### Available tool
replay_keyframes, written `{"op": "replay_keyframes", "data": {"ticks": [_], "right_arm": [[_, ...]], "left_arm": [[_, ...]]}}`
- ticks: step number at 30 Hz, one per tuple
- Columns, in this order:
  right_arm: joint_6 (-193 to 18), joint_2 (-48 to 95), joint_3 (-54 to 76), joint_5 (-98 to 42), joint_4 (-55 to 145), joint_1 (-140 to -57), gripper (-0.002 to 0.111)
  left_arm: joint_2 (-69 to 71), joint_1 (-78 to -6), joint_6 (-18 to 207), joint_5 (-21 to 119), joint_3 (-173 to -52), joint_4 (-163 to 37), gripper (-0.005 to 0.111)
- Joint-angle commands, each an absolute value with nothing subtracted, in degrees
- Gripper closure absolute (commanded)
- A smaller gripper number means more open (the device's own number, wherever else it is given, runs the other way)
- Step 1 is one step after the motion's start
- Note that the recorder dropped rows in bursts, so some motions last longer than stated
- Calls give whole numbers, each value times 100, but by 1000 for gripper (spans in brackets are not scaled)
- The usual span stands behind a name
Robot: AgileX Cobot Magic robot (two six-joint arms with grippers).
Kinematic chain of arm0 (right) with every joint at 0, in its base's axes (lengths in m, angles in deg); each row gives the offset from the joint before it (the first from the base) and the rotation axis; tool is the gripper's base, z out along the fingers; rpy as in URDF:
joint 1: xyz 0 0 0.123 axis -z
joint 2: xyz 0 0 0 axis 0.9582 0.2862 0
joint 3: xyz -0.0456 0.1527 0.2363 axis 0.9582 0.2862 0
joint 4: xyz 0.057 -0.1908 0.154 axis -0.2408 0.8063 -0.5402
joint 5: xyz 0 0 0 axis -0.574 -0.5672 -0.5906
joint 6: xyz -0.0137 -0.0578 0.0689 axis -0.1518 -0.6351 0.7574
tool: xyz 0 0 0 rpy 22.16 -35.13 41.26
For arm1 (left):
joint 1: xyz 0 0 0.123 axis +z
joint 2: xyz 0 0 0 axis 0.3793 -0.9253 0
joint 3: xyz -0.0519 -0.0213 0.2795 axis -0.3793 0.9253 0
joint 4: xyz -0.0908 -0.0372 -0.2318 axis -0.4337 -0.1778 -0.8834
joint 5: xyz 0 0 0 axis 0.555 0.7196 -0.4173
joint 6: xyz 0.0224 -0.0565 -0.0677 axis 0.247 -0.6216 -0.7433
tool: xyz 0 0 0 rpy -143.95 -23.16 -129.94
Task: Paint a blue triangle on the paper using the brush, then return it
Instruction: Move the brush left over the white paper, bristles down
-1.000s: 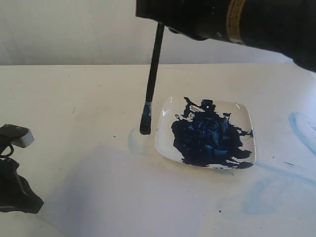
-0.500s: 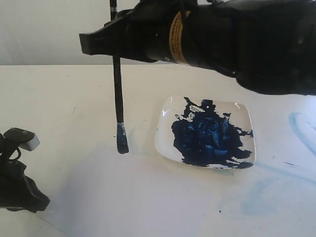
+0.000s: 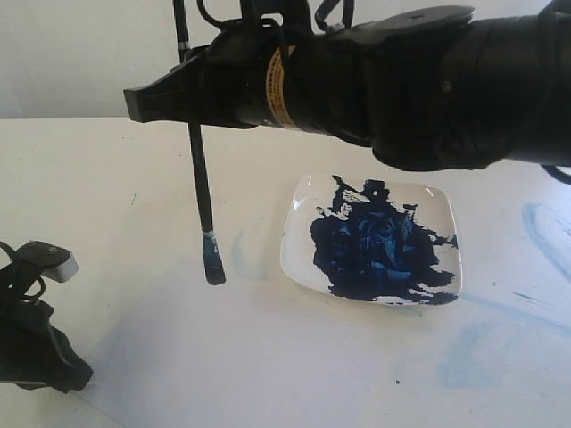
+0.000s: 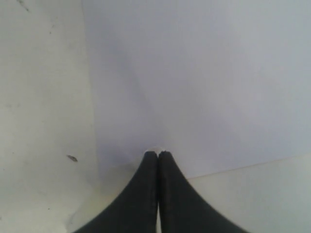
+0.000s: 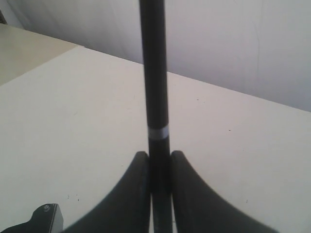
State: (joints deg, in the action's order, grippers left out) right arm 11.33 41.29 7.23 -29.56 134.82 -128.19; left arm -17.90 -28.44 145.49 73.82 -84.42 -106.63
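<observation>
My right gripper point(image 3: 143, 100) point(image 5: 158, 154) reaches in from the right and is shut on the black handle of the brush point(image 3: 200, 192) point(image 5: 154, 73), which hangs almost upright. Its blue-loaded tip point(image 3: 214, 267) is low over the paper point(image 3: 268, 357) point(image 4: 204, 73), left of the plate; I cannot tell whether it touches. My left gripper point(image 3: 82, 373) point(image 4: 158, 153) is shut, with nothing between its fingers, and its tip rests at the paper's near-left corner. No blue triangle is in view.
A white square plate point(image 3: 299, 192) covered in dark blue paint sits on the table, beyond the paper to its back right. Faint light-blue smears point(image 3: 239, 254) lie beside it and toward the right edge point(image 3: 544, 223). Cream table point(image 4: 43, 97) surrounds the sheet.
My right arm has swung left, carrying the brush from the plate's left rim out over the paper. The left gripper has barely shifted.
</observation>
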Motion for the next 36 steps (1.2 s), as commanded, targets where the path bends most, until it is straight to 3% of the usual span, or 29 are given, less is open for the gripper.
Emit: {"op": "replay_keyframes", "data": {"ticks": [1,22,36], "right_arm": [[1038,4248,669,-2779,13696,-12831,108],[365,4264,669,-2220,13531,-12831,108],[-3722,4153,803,-685,9207,-12600,108]], "left_arm": [[-1775,-2895,14595,7418,-8406,-10699,107],[-1884,-2895,14595,7118,-8406,-10650,107],[-2012,-2895,14595,7130,-8406,-10650,107]]}}
